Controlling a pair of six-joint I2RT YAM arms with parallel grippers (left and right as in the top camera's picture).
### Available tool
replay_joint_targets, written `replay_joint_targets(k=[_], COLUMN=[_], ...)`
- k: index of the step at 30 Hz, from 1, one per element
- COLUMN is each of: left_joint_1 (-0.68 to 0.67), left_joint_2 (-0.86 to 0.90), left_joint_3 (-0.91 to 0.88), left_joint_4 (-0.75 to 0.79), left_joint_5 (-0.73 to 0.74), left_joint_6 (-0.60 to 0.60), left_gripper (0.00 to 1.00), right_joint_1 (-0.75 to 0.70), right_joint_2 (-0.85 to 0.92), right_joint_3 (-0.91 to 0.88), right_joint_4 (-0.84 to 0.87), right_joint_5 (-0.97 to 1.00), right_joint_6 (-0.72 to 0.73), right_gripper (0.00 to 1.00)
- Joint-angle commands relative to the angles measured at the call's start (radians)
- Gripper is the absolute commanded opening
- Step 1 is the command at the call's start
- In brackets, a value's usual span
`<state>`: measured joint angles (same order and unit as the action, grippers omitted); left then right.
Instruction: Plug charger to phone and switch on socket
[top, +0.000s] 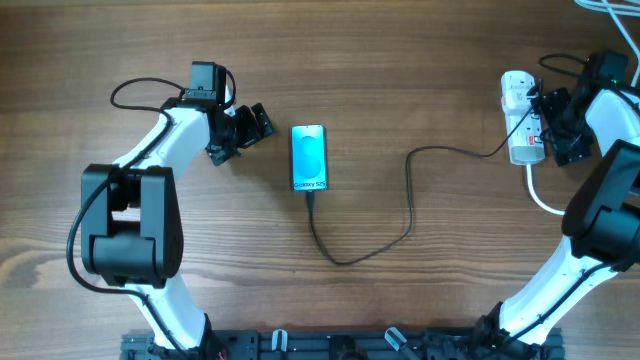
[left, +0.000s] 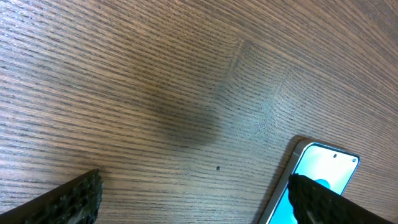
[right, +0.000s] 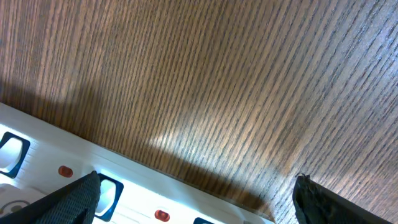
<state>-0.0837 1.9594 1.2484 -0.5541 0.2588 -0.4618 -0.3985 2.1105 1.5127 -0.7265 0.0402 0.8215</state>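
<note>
Phone: we see the phone (top: 309, 157) lying flat on the table (top: 400, 60), screen up and lit, its short end with the small text pointing toward the robot.
Charger: the charger (top: 410, 200) meets that near short end of the phone, loops toward the robot and then runs off to the phone's right. We judge the plug is in, though we cannot tell whether it is fully seated.
Socket: the socket (top: 520, 120) lies well to the right of the phone, with the charger's far end reaching it.
Left pincer: the left pincer (top: 243, 137) hovers just to the left of the phone, fingers apart, with nothing between them.
Right pincer: the right pincer (top: 550, 128) hangs over the socket, far right of the phone, fingers spread and empty. Its wrist camera shows white switches with small red marks beside them on the strip below.
Step in hand: we judge the plugging done and the switch press pending.
Risk, wrong switch: the strip shows more than one switch, so a slightly offset finger could press the neighbour.
Risk, shove: a slanted push could slide the socket, tug the charger and loosen the plug at the phone.
Risk, left arm: any drift toward the phone could nudge it and strain the plug.
</note>
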Motion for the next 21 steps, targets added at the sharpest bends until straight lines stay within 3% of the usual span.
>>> replay_joint_targets(k=[1, 8, 12, 21], left_joint_1=[0.003, 0.003, 0.003, 0.003], left_joint_2=[0.015, 0.015, 0.015, 0.015], left_joint_3=[-0.018, -0.018, -0.018, -0.018], left_joint_4=[-0.007, -0.007, -0.007, -0.007], left_joint_5=[-0.018, -0.018, -0.018, -0.018], left_joint_6=[-0.002, -0.002, -0.002, -0.002], left_gripper=[1.0, 1.0, 1.0, 1.0], right_joint_1=[0.031, 0.032, 0.024, -0.007], right_joint_2=[0.04, 0.04, 0.035, -0.181], right_joint_3=[-0.021, -0.023, -0.017, -0.011], right_joint_4=[-0.04, -0.054, -0.138, -0.241], right_joint_5=[-0.135, -0.146, -0.146, -0.1], right_joint_6=[-0.037, -0.045, -0.375, -0.455], right_gripper=[1.0, 1.0, 1.0, 1.0])
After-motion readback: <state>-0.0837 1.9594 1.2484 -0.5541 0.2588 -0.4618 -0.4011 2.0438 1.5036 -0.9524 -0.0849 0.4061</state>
